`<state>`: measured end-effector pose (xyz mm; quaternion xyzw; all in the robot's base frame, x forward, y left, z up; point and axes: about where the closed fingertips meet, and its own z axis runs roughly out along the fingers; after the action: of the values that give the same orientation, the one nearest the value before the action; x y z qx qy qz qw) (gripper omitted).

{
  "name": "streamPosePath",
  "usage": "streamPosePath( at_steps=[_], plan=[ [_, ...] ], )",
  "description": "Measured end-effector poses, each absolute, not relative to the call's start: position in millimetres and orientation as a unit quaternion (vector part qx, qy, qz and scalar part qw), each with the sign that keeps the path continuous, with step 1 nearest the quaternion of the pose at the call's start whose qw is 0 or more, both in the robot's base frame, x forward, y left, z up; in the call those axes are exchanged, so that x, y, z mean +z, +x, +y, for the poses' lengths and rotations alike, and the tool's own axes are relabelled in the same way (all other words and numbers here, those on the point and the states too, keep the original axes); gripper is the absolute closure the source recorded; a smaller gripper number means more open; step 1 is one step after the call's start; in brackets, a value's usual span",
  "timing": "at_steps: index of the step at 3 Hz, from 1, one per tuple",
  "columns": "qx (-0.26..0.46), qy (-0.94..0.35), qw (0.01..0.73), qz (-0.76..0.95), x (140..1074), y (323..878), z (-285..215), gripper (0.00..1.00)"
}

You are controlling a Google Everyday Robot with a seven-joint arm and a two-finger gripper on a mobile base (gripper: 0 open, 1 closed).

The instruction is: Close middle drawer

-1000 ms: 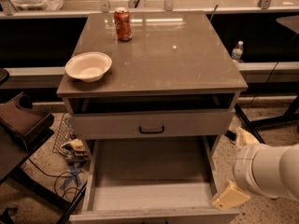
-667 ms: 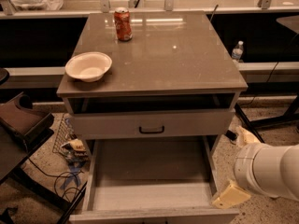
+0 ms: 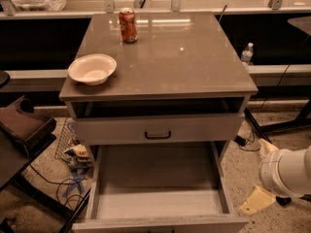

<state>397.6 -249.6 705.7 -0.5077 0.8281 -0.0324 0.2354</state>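
Observation:
The middle drawer (image 3: 155, 178) is pulled far out of the cabinet, showing its grey-brown floor and pale side walls. Its front edge (image 3: 160, 223) lies at the bottom of the view and its handle is out of view. Above it is the top drawer (image 3: 194, 127), with a pale-grey front and a black bar handle. My gripper (image 3: 261, 174) is at the lower right on a white arm (image 3: 289, 171). It is beside the open drawer's right wall and apart from it, holding nothing that I can see.
On the cabinet top (image 3: 194, 57) stand a white bowl (image 3: 92, 69) at the left and a red can (image 3: 128, 25) at the back. A dark chair (image 3: 22, 125) and cables (image 3: 73, 169) are on the left floor. A water bottle (image 3: 247, 53) is at the right.
The white arm has shifted slightly to the right. The drawers, bowl and can have not moved.

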Motion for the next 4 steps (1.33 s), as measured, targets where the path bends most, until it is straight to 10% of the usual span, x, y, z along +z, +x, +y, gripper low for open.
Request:
streamPosePath(
  at_steps=[4],
  plan=[
    [-0.058, -0.689, 0.168, 0.702, 677, 295, -329, 0.0]
  ],
)
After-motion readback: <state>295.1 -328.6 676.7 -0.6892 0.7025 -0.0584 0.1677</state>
